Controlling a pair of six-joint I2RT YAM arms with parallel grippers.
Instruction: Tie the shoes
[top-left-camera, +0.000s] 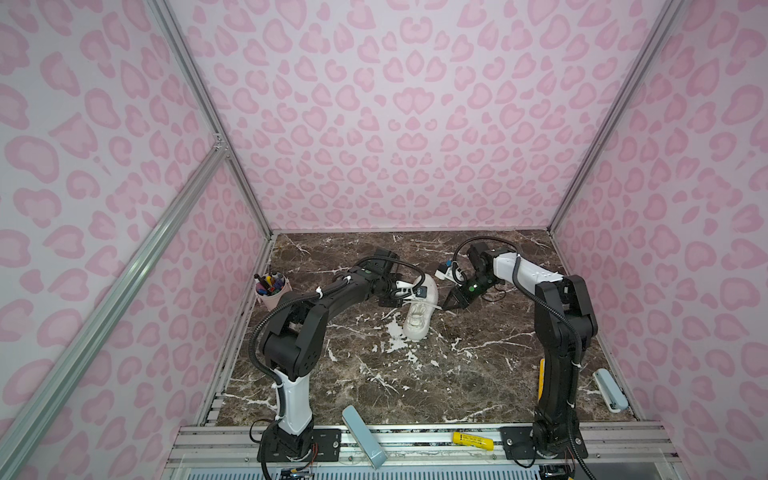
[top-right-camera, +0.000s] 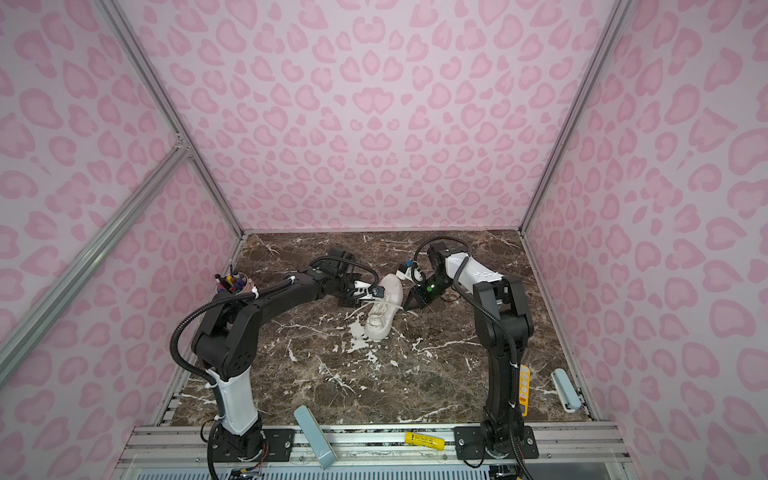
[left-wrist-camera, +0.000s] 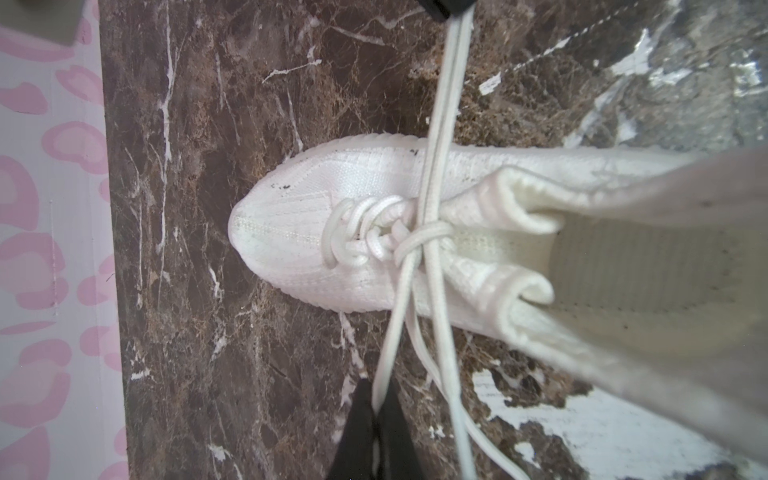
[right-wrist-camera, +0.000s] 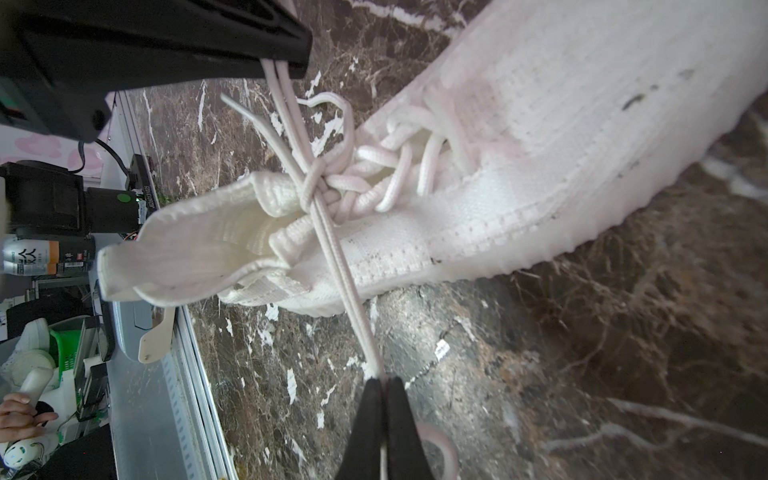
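Count: one sneaker, two grippers, two pale blue bars, one yellow tube, one yellow strip, one pen cup.

Nearest, well short of the sneaker's (top-left-camera: 419, 318) heel, on the metal rail (top-left-camera: 424, 432): the yellow tube (top-left-camera: 473, 440) is lying flat. One pale blue bar (top-left-camera: 363, 435) is lying slantwise across the rail. The second pale blue bar (top-left-camera: 609, 390) is lying well off to the sneaker's right, at the table edge. The yellow strip (top-right-camera: 525, 388) is showing on that same side, with my right arm standing in front of part of it.

The sneaker is sitting on its sole on the marble table (top-left-camera: 478, 374), heel toward the rail, toe away. Its laces (left-wrist-camera: 441, 124) are crossing in one knot (left-wrist-camera: 419, 243) at the top of the lacing.

My left gripper (left-wrist-camera: 376, 409) is hanging just left of the sneaker, jaws pressed together on a lace strand. My right gripper (right-wrist-camera: 382, 384) is hanging just right of it, jaws likewise pinching lace. Strands are running straight from the knot out to both.

In both top views my left wrist is hanging over the sneaker's toe half and hiding part of it.

Farther, well left of the sneaker: the pen cup (top-left-camera: 272, 293) is standing upright by the side wall.
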